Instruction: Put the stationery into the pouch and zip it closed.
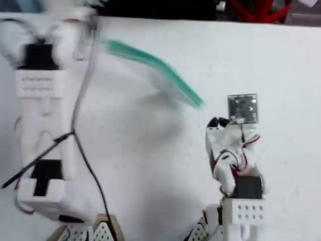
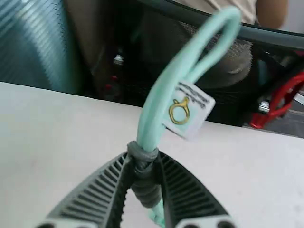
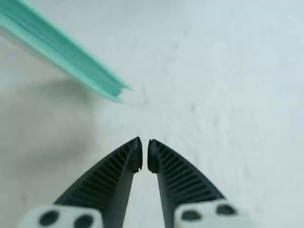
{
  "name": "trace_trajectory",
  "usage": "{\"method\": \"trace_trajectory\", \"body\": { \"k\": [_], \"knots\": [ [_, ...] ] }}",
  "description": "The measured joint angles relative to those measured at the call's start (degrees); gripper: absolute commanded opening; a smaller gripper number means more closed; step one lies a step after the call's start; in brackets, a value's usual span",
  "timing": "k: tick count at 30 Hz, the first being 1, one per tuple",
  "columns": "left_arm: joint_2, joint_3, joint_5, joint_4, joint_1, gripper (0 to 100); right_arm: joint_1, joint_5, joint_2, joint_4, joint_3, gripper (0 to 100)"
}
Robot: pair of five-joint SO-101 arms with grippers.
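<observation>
The pouch [image 1: 155, 65] is clear with a mint-green edge and hangs slanted above the table, from the far left towards the middle. My left gripper [image 2: 142, 173] is shut on the grey zip pull [image 2: 141, 156] at the foot of the pouch's mint loop [image 2: 190, 61], which carries a white tag [image 2: 187, 110]. My right gripper [image 3: 145, 154] is shut with nothing in it, low over the bare table, a short way from the pouch's green corner [image 3: 111, 90]. In the high view the right gripper [image 1: 216, 123] sits just below the pouch's near end.
The white table [image 1: 261, 55] stretches to the right and front of the pouch. A black cable [image 1: 83, 145] runs along the left arm. Beyond the table's far edge stand a dark chair [image 2: 228, 71] and a red frame [image 2: 280, 102].
</observation>
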Motion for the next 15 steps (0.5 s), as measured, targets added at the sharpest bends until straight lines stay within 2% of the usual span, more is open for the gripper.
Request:
{"method": "trace_trajectory", "body": {
  "k": [6, 15],
  "knots": [
    [0.00, -0.09, -0.26, 0.00, -1.41, 2, 0.62, 0.00, 0.09, 0.00, 0.09, 1.8],
    [-0.09, -0.35, -0.35, 0.00, 4.75, 2, 1.05, -0.18, 0.00, -0.88, 1.23, 1.8]
  ]
}}
